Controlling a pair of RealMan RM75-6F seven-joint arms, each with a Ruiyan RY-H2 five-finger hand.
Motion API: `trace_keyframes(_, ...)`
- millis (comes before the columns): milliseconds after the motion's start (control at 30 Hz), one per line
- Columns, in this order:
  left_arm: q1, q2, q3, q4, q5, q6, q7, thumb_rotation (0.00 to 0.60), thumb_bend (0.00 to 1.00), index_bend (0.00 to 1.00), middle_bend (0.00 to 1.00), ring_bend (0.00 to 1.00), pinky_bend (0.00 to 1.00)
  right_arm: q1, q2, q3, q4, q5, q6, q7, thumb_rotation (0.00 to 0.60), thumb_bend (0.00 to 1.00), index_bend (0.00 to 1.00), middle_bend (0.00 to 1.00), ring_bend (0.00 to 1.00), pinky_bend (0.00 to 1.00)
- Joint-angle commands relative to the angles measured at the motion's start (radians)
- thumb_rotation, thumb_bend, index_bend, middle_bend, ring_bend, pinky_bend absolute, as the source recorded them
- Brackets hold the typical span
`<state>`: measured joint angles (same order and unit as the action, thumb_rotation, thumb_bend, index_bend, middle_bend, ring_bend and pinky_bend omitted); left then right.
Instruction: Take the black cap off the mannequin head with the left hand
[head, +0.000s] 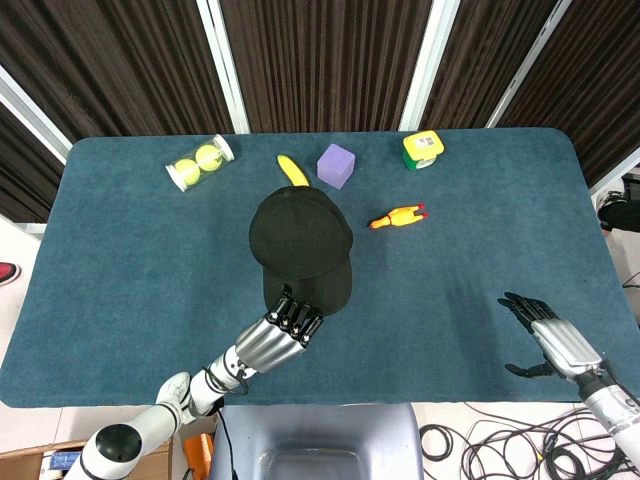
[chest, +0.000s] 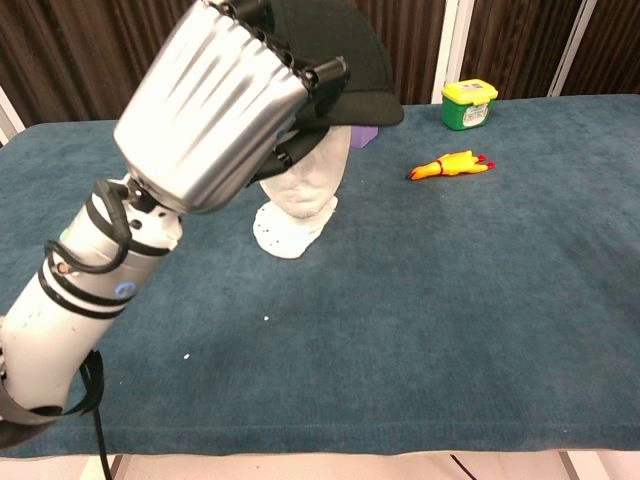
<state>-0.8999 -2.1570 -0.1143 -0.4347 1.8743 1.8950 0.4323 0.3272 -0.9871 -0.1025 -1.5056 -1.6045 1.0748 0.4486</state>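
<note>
The black cap (head: 298, 240) sits high over the white mannequin head (chest: 309, 178), which stands near the table's middle. My left hand (head: 276, 334) grips the cap's brim from the front; in the chest view the left hand (chest: 215, 100) is large in the foreground, its fingers curled over the brim edge of the cap (chest: 350, 60). The mannequin's face and neck show below the cap. My right hand (head: 555, 340) hovers near the table's front right corner, fingers apart and holding nothing.
A tube of tennis balls (head: 199, 162), a banana (head: 291, 172), a purple cube (head: 337, 165) and a yellow-green container (head: 423, 149) lie along the back. A rubber chicken (head: 396, 216) lies right of the mannequin.
</note>
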Motion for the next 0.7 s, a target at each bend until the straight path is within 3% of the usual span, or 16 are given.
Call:
trace_keyframes(33,-0.041,0.061,-0.023,-0.019,-0.012,0.013,0.017,0.6,0.62,0.77,0.84,0.82,0.55,-0.003,0.001,-0.001,-0.004,0.006,0.001,-0.008,0.6,0.12,0.0,0.0,0.0,0.0)
trace_keyframes(433,-0.054,0.227,-0.057,-0.154,-0.064,0.004,0.055,0.6,0.62,0.77,0.84,0.82,0.56,0.002,-0.007,0.003,-0.017,0.023,-0.017,-0.041,0.6,0.12,0.0,0.0,0.0,0.0)
trace_keyframes(700,0.058,0.386,-0.038,-0.251,-0.1,0.019,0.086,0.6,0.62,0.77,0.84,0.83,0.56,0.001,-0.008,0.003,-0.023,0.026,-0.019,-0.054,0.6,0.12,0.0,0.0,0.0,0.0)
